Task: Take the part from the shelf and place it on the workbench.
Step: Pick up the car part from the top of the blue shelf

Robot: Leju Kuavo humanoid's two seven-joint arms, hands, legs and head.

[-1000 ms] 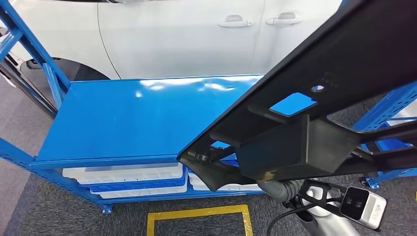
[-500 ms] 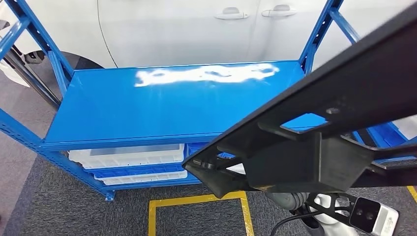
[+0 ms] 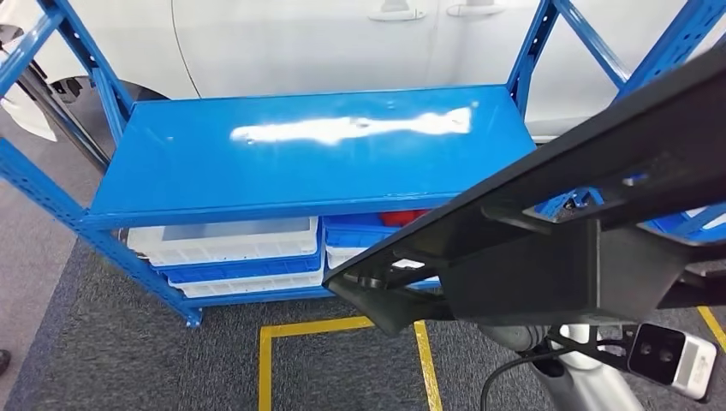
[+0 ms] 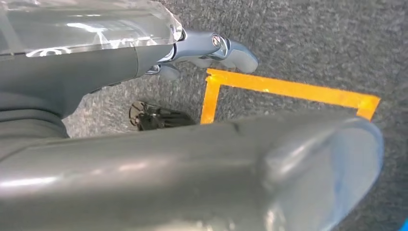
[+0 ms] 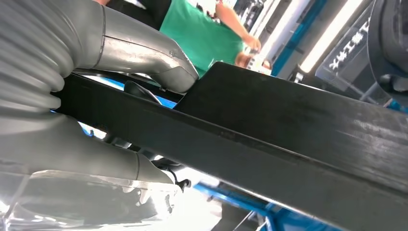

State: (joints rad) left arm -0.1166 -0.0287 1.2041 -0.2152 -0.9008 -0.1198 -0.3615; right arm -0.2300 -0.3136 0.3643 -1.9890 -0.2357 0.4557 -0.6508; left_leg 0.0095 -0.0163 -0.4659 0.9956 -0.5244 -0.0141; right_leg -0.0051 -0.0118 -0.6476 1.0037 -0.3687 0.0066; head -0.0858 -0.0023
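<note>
Before the blue shelf (image 3: 282, 163), black part (image 3: 591, 205) cut off, hiding right hand (image 5: 72, 120)

- On a dark grey sign panel (image 5: 355, 53) at the edge of the right wrist view stand white characters, tilted and partly cut off; they look like Chinese script with something like an "X" among them, but they cannot be read with any certainty.
- Nothing else bears a legible word, number or brand.
</note>
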